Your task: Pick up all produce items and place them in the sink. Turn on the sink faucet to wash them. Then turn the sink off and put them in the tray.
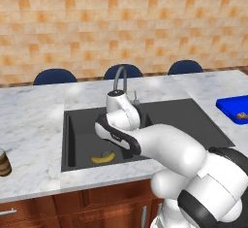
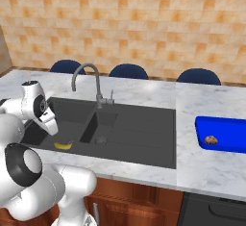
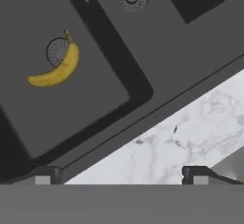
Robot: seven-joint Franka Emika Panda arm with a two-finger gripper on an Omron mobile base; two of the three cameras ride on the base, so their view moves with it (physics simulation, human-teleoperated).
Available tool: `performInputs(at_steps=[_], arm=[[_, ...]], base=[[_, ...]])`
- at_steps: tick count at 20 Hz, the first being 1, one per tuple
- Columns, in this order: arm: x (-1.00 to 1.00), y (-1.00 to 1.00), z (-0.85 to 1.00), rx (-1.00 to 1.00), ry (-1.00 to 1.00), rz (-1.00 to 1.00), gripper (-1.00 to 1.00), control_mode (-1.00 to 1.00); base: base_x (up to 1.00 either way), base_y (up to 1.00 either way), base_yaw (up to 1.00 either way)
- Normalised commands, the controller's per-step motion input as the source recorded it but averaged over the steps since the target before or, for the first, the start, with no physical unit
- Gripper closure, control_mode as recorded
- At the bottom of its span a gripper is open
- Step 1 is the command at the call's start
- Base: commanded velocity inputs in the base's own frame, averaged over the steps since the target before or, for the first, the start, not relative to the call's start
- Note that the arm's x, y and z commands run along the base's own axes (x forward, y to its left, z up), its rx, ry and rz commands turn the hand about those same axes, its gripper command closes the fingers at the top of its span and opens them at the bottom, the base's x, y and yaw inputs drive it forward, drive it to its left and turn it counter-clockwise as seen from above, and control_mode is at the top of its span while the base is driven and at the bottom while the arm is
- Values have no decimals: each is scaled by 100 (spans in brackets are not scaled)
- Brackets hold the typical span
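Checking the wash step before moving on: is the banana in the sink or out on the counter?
In the sink. The banana lies on the floor of the left basin of the sink, beside the round drain.

Evenly bright, flat rendered light in all 3 views, no obvious source direction. Soft pale patches on marble desk (image 1: 34, 125), no hard glare. Sink (image 2: 139, 129) basins dark, faint shading along walls. Slightly soft, low resolution, jagged edges. No motion blur, no edge distortion. Weak shadow under banana (image 3: 55, 70).
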Motion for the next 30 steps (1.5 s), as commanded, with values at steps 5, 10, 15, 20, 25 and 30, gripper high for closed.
performInputs(at_steps=[5,10,15,20,25,30], arm=[[17,0,-24,0,-4,-19,-100,-100],[18,4,-15,1,0,-15,-100,-100],[17,1,-13,0,1,-7,-100,-100],[15,0,-26,0,5,-1,-100,-100],[10,0,-32,0,7,0,-100,-100],[10,1,-28,0,7,0,-100,-100]], base=[[0,0,0],[0,0,0],[0,0,0],[0,0,0],[0,0,0],[0,0,0]])
